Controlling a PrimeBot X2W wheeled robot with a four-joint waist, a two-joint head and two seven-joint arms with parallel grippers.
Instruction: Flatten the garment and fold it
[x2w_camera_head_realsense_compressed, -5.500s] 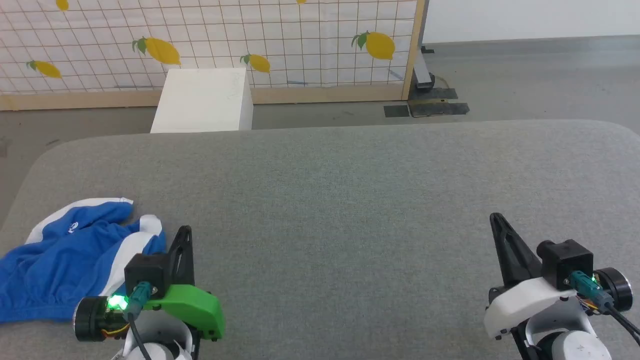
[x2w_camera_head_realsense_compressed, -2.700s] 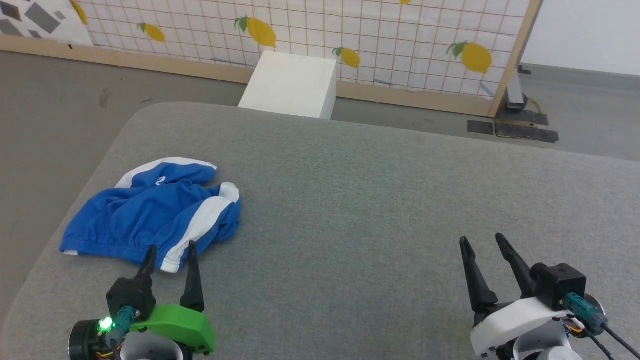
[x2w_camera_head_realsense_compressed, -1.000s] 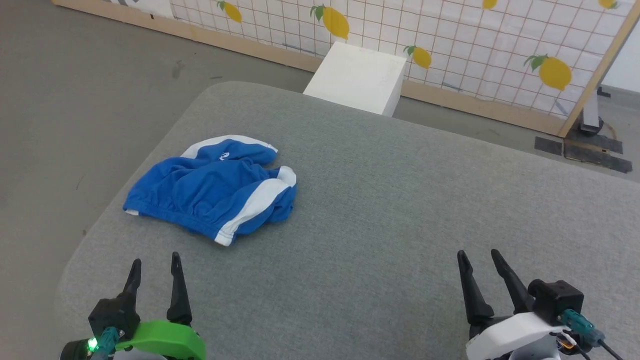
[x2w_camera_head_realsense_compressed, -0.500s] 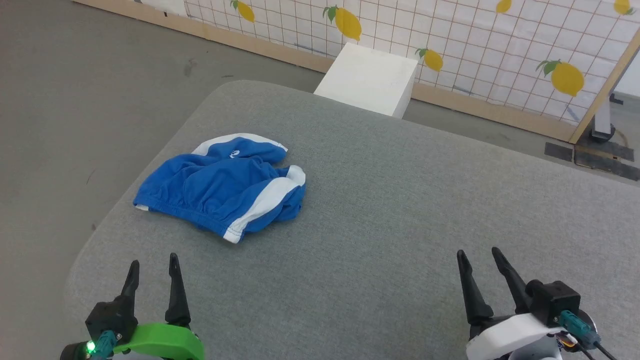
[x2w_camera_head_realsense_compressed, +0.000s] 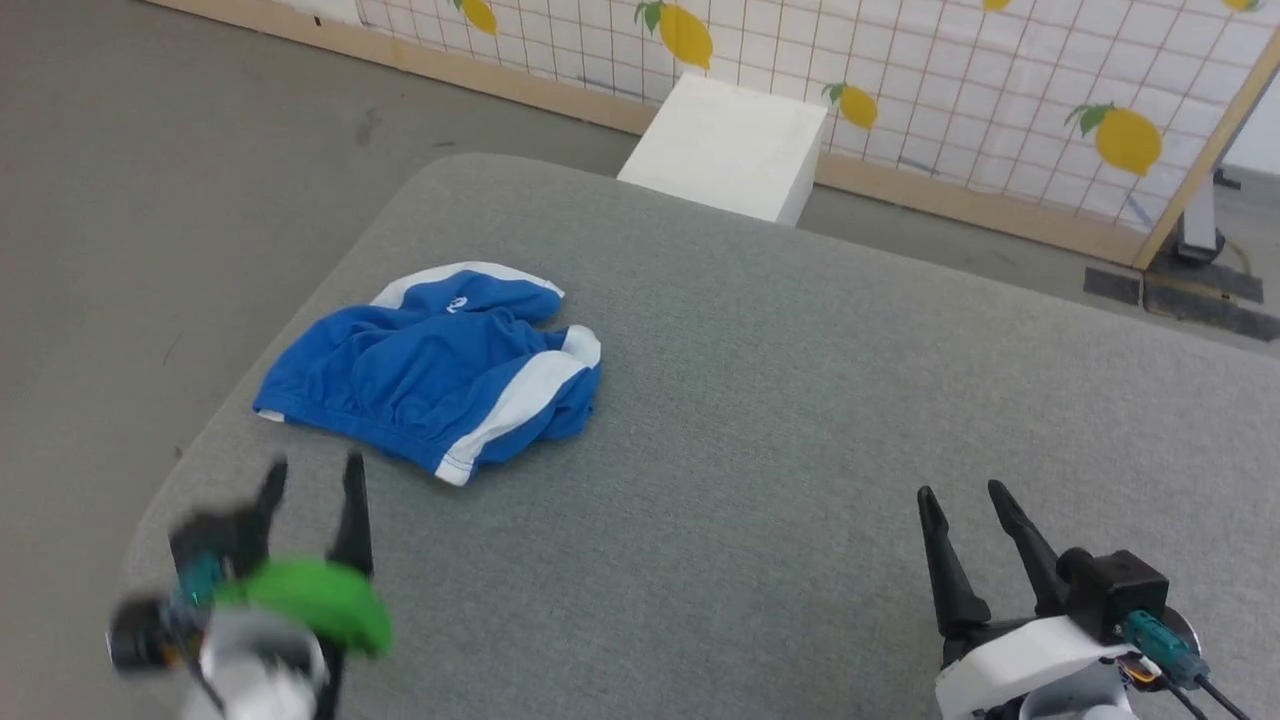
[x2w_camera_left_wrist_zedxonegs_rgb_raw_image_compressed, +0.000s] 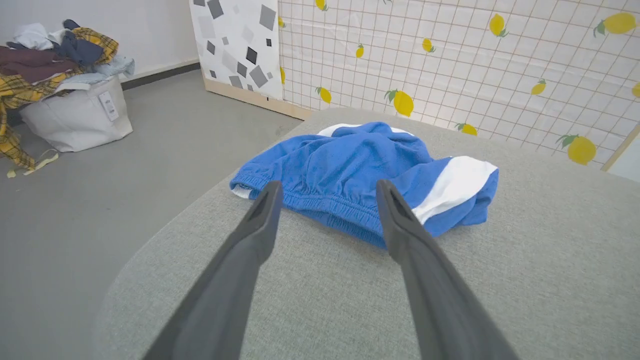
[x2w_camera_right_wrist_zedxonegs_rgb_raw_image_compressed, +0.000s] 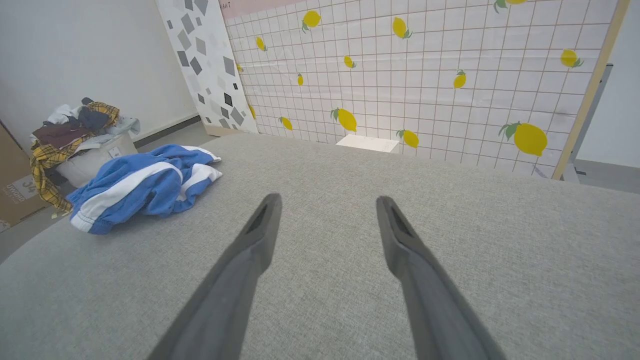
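The left tool (x2w_camera_head_realsense_compressed: 313, 466) has its two fingers spread wide with nothing between them. It sits low over the grey tabletop (x2w_camera_head_realsense_compressed: 760, 400) and is blurred in the head view. Just ahead of its tips lies the garment (x2w_camera_head_realsense_compressed: 430, 370), apart from them as far as the head view shows. It is a pair of blue shorts crumpled in a loose heap near the tabletop's left corner. The gathered waistband (x2w_camera_left_wrist_zedxonegs_rgb_raw_image_compressed: 330, 210) is the edge nearest this tool, with a white stripe (x2w_camera_left_wrist_zedxonegs_rgb_raw_image_compressed: 450, 187) to its right. The right tool (x2w_camera_head_realsense_compressed: 961, 490) is likewise wide and empty, and the garment lies well off to its left. The cloth looks thin, light and limp, likely to slide and drape rather than hold a shape. A pinch on the thicker elastic waistband, near its two ends, should give the firmest hold for spreading it flat.
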